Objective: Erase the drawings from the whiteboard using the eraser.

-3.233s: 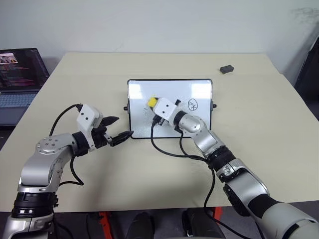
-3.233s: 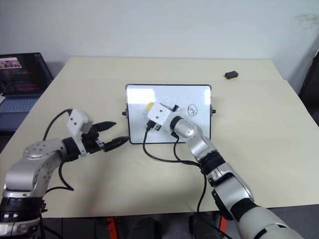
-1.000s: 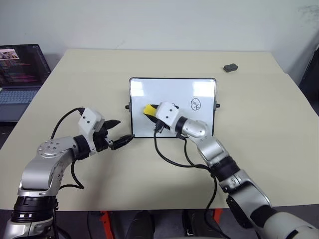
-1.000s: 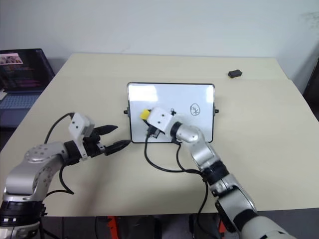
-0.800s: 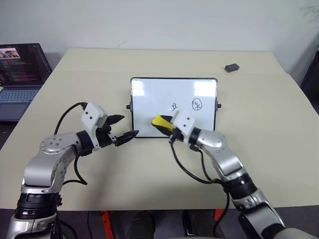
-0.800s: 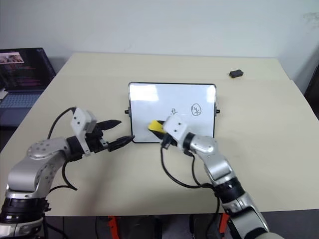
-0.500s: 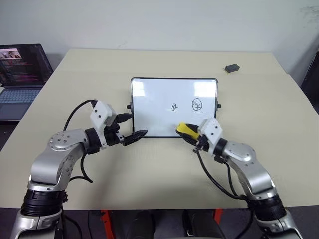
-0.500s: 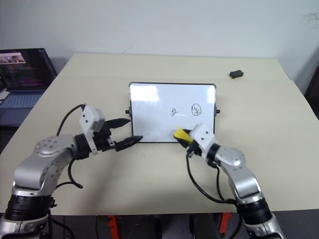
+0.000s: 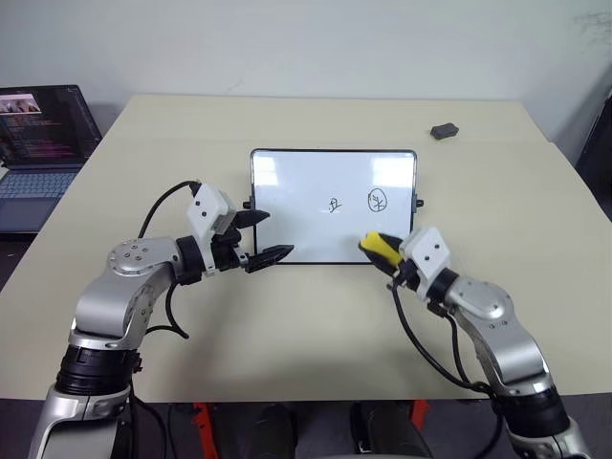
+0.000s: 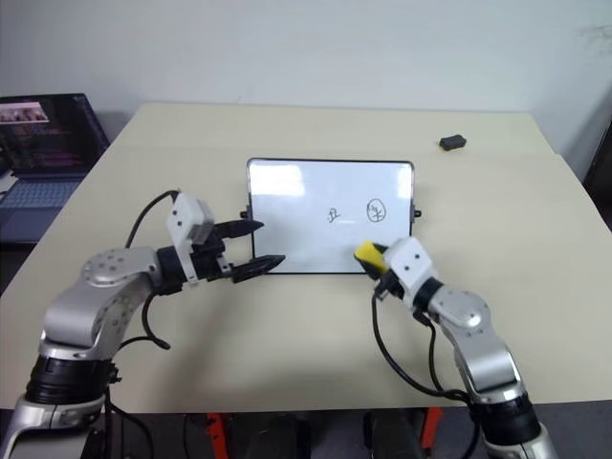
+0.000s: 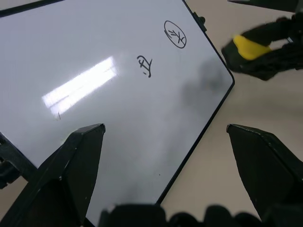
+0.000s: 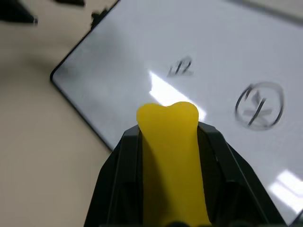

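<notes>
- my right gripper (image 9: 381,251) is pinched tight on the eraser (image 9: 379,245), a smooth bright yellow block with a rounded, notched end sitting between the two black fingers (image 12: 215,161)
- the eraser sits at the near right corner of the whiteboard (image 9: 306,196), over its front edge; i cannot tell whether it touches the surface
- my left gripper (image 9: 263,236) is spread wide and holds nothing, its tapered black fingers (image 11: 78,163) pointing across the near left corner of the whiteboard
- the whiteboard is a glossy white rectangle with a thin black frame, rounded corners and small black knobs on its short sides, propped up on the matte beige table (image 9: 287,325)
- two drawings (image 9: 356,203) show on the right half of the board: a small scribble and, beside it, a circled symbol; a light glare stripe runs across the left half
- a small dark grey object (image 9: 443,130) lies well apart on the table near the far right corner
- an open laptop (image 9: 38,143) with a lit screen sits beside the table, off its far left edge
- black cables loop from both wrists down onto the tabletop
</notes>
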### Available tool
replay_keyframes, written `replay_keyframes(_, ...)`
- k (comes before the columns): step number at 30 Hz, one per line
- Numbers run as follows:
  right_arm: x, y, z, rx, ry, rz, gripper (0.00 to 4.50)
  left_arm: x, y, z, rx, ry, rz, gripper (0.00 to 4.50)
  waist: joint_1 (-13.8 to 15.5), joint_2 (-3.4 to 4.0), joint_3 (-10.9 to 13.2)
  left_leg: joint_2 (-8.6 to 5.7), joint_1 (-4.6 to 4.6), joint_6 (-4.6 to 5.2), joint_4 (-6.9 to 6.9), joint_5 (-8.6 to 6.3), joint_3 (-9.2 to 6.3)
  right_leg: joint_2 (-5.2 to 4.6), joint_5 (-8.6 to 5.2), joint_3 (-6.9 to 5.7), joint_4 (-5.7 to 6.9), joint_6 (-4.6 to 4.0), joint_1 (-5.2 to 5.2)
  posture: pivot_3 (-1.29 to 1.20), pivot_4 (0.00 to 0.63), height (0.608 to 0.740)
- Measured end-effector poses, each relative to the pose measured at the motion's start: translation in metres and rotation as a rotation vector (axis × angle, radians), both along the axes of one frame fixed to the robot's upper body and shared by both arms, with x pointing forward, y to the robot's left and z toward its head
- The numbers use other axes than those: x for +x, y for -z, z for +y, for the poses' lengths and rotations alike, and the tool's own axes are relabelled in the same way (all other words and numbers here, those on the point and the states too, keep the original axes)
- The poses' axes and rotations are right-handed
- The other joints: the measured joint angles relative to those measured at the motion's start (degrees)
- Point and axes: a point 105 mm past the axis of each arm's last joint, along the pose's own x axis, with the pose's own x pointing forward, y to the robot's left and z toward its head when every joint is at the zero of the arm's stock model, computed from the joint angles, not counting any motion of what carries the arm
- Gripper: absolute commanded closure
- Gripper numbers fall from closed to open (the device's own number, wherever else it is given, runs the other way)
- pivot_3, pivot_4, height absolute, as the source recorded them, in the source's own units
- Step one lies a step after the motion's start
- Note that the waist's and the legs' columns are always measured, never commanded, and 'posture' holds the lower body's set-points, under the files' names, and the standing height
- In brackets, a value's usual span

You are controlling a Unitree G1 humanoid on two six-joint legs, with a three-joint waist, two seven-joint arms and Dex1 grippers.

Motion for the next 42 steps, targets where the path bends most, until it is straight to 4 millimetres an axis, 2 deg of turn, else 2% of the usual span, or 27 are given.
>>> replay_keyframes(4,0.027,-0.016,0.026,0.004,0.033,-0.092,3.34,0.003,-0.001,0.000,0.008,0.006,-0.021,0.00,0.1,0.00,0.0,0.01,0.01,-0.01,0.01,0.01,0.00,0.01,0.00,0.00,0.06,-0.01,-0.01,0.00,0.150,0.740)
replay_keyframes(10,0.065,-0.031,0.046,-0.010,0.082,-0.179,3.34,0.005,0.003,0.003,0.020,0.002,-0.015,0.00,0.0,0.00,0.0,-0.01,-0.03,-0.01,0.01,0.01,0.06,-0.02,0.00,0.04,0.01,-0.01,-0.05,0.00,0.150,0.740)
replay_keyframes(12,0.074,-0.030,0.050,-0.013,0.097,-0.193,3.34,0.005,0.005,0.004,0.021,0.000,-0.011,0.00,-0.1,0.00,0.0,0.01,-0.03,-0.01,-0.01,0.01,0.04,-0.02,0.00,0.02,0.02,-0.01,-0.05,0.00,0.150,0.740)
replay_keyframes(17,0.083,-0.011,0.052,-0.026,0.096,-0.175,3.34,0.003,0.014,0.008,0.025,-0.016,0.021,0.00,-0.1,-0.05,-0.1,0.01,-0.02,0.00,0.01,0.00,0.10,-0.04,0.00,0.07,0.04,-0.01,-0.05,0.00,0.150,0.740)
replay_keyframes(19,0.081,-0.002,0.057,-0.044,0.062,-0.156,3.34,0.003,0.015,0.009,0.025,-0.017,0.022,0.00,-0.1,-0.13,-0.1,0.01,0.08,0.00,0.04,0.00,0.10,-0.04,0.01,0.07,0.13,-0.01,0.01,0.00,0.150,0.740)
replay_keyframes(22,0.071,0.022,0.068,-0.063,-0.005,-0.090,3.34,0.003,0.015,0.009,0.025,-0.020,0.023,0.00,-0.3,-0.14,-0.2,0.01,0.44,0.01,0.02,0.00,0.13,-0.02,0.01,0.11,0.25,-0.02,0.28,0.00,0.150,0.740)
replay_keyframes(26,0.055,0.056,0.086,-0.107,-0.099,0.005,3.34,0.003,0.016,0.009,0.025,-0.022,0.024,0.00,-1.2,-0.11,-0.1,0.01,1.79,0.02,-0.14,-0.01,0.11,0.01,-0.02,0.11,0.17,-0.01,1.57,0.00,0.150,0.740)
replay_keyframes(29,0.048,0.070,0.093,-0.141,-0.137,0.033,3.34,0.003,0.015,0.009,0.025,-0.022,0.024,0.00,-1.3,-0.11,-0.1,-0.01,2.16,0.12,-0.12,0.07,0.07,0.04,-0.04,0.13,0.15,0.01,1.96,0.00,0.150,0.740)
replay_keyframes(33,0.049,0.063,0.091,-0.112,-0.132,0.003,3.34,0.003,0.016,0.009,0.025,-0.023,0.025,0.00,-1.3,-0.10,-0.1,-0.01,2.04,0.24,-0.12,0.17,0.00,0.07,-0.02,0.11,0.17,0.00,1.86,0.00,0.150,0.740)
replay_keyframes(35,0.054,0.052,0.086,-0.062,-0.102,-0.024,3.34,0.003,0.016,0.010,0.025,-0.023,0.025,0.00,-1.2,-0.08,0.0,-0.02,1.81,0.23,-0.12,0.17,-0.03,0.06,0.00,0.09,0.18,-0.02,1.64,0.00,0.150,0.740)
replay_keyframes(40,0.077,-0.007,0.066,0.089,0.038,-0.193,3.34,0.003,0.017,0.010,0.024,-0.024,0.028,0.00,-1.3,-0.09,-0.1,0.00,0.71,0.20,-0.12,0.16,0.00,0.01,0.02,0.09,0.18,-0.02,0.59,0.00,0.150,0.740)
replay_keyframes(42,0.084,-0.021,0.059,0.108,0.089,-0.242,3.34,0.003,0.017,0.010,0.024,-0.024,0.028,0.00,-1.3,-0.11,-0.1,0.03,0.46,0.16,-0.23,0.13,0.06,0.00,0.01,0.09,0.15,-0.02,0.27,0.00,0.150,0.740)
